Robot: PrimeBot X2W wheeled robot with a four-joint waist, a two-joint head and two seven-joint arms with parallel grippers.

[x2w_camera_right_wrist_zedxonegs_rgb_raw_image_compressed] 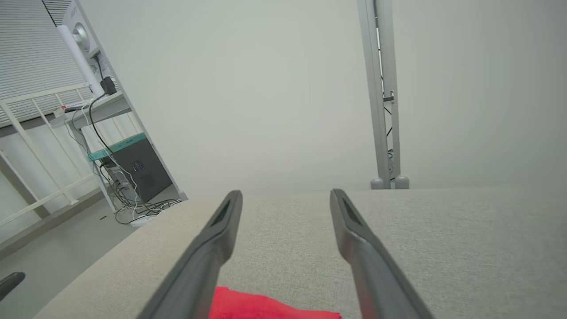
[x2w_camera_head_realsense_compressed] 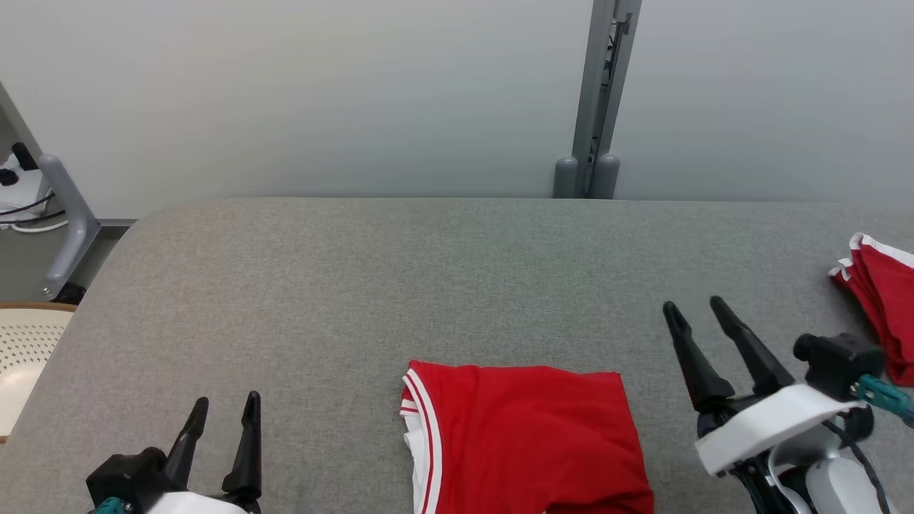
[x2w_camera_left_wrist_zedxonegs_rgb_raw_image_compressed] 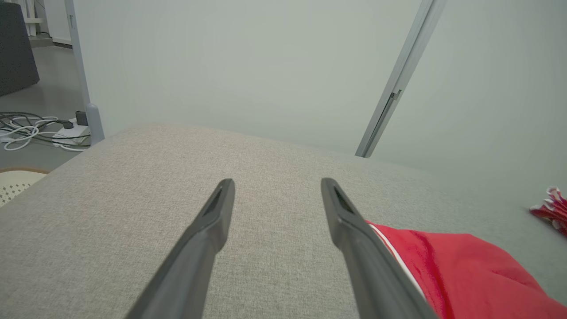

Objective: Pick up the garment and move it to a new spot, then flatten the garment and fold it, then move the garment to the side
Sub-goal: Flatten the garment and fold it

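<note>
A red garment [x2w_camera_head_realsense_compressed: 525,435] with white-striped trim lies folded flat at the front middle of the grey table [x2w_camera_head_realsense_compressed: 428,285]. In the left wrist view the garment [x2w_camera_left_wrist_zedxonegs_rgb_raw_image_compressed: 465,270] lies low on the right, and the right wrist view has a strip of the garment [x2w_camera_right_wrist_zedxonegs_rgb_raw_image_compressed: 266,308] at its bottom edge. My left gripper [x2w_camera_head_realsense_compressed: 225,407] stands open at the lower left, well apart from the cloth. My right gripper [x2w_camera_head_realsense_compressed: 696,307] is open just right of the garment, raised above the table, holding nothing. Both wrist views show bare table between spread fingers.
More red and white cloth [x2w_camera_head_realsense_compressed: 882,300] lies at the table's right edge. A grey post [x2w_camera_head_realsense_compressed: 596,107] rises behind the table against the pale wall. A perforated cream seat [x2w_camera_head_realsense_compressed: 25,350] and cables [x2w_camera_left_wrist_zedxonegs_rgb_raw_image_compressed: 31,130] are off the table's left side.
</note>
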